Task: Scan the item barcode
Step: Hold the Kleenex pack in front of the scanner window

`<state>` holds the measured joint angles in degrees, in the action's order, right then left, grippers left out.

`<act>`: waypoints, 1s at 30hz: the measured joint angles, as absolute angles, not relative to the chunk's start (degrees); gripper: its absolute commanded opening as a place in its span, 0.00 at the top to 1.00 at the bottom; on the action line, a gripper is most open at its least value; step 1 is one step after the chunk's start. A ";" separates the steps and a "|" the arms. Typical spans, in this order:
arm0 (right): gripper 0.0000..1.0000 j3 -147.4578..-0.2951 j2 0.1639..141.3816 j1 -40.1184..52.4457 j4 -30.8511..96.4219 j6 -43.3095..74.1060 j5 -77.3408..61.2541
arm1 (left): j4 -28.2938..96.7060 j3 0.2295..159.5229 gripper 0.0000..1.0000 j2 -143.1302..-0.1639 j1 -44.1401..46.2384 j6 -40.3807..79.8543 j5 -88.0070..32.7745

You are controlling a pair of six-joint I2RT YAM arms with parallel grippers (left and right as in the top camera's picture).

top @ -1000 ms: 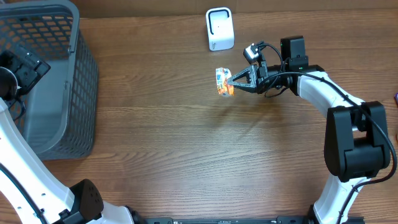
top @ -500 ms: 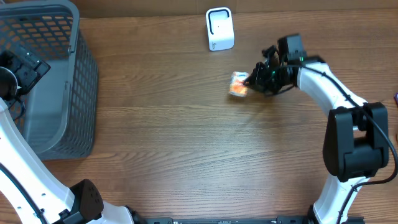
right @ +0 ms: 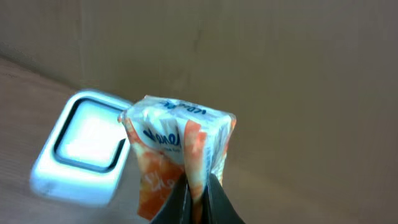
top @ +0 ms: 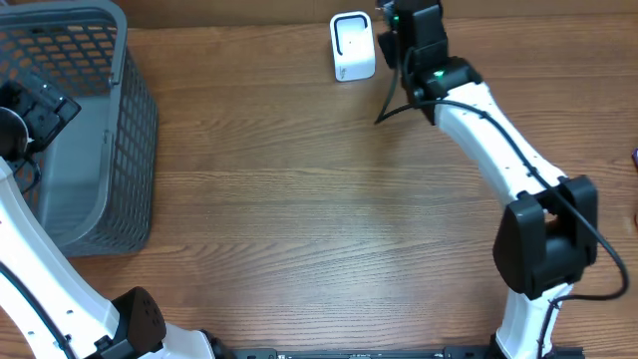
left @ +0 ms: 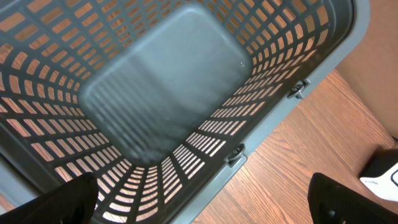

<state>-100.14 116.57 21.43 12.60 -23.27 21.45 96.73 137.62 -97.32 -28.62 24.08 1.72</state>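
Right gripper (right: 198, 193) was pinched shut on the orange-and-white packet (right: 177, 149), which it held up just right of the white scanner (right: 84, 146) at the far side of the table (top: 299, 199). Left gripper (left: 205, 205) hung wide apart and empty above the grey basket (left: 261, 68). No barcode was visible. Judged best: turn the packet slowly until its coded face meets the scanner window, then pause.

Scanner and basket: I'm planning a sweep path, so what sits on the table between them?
Nothing: in the overhead view the wood table between the white scanner and the gray basket is bare.
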 measured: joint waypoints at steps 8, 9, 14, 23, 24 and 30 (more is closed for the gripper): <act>0.96 -100.18 124.11 21.98 -2.22 -46.63 18.31 | 96.73 137.62 0.00 -97.32 -28.62 24.05 1.74; 0.96 -100.18 124.95 21.87 -3.14 -48.84 16.88 | 96.73 137.62 0.00 -97.32 -28.62 24.05 1.74; 0.96 -100.16 128.40 21.85 -10.48 -56.47 12.34 | 96.73 137.62 0.00 -97.32 -28.62 24.08 1.72; 0.96 -100.16 131.90 21.89 -11.94 -63.55 8.29 | 96.73 137.62 0.00 -97.32 -28.62 24.05 1.72; 0.96 -100.16 132.14 21.89 -12.01 -63.88 8.08 | 96.73 137.62 0.00 -97.32 -28.62 24.08 1.74; 0.96 -100.16 132.57 21.89 -16.03 -61.65 8.99 | 96.73 137.62 0.00 -97.32 -28.62 24.08 1.74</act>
